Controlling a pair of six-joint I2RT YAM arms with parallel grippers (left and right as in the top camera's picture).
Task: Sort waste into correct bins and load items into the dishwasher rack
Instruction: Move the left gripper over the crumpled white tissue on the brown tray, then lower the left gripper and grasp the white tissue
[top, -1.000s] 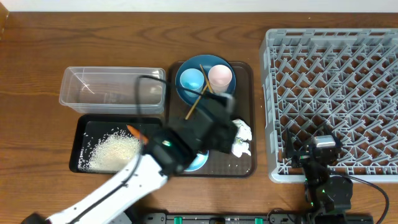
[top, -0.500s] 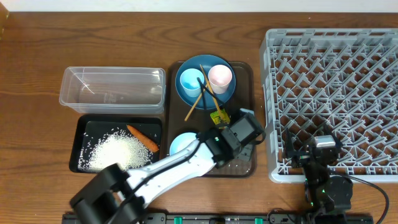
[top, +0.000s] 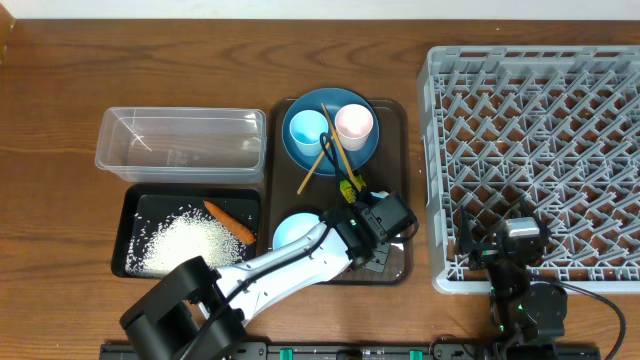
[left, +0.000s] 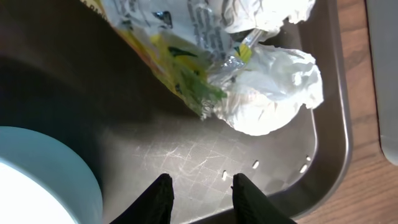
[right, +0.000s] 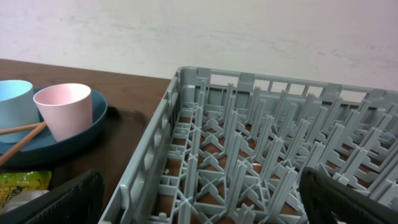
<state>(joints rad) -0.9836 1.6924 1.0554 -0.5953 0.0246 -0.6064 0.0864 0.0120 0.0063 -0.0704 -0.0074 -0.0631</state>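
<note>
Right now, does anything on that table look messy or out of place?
Yes. A crumpled tissue and a yellow-green wrapper lie as litter in a corner of the brown tray. Two chopsticks lie splayed, hanging off the blue plate onto that tray. Loose rice is heaped in the black tray beside a carrot.

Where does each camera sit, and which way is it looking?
Overhead: above the table, looking straight down on brown tray and grey rack; both arms show.
Left wrist: by the left gripper, low over the tray, facing down at wrapper and tissue; two fingertips show.
Right wrist: by the right gripper, looking level across the rack to the wall; finger edges show.
Shared: overhead and right wrist both see the pink cup.
</note>
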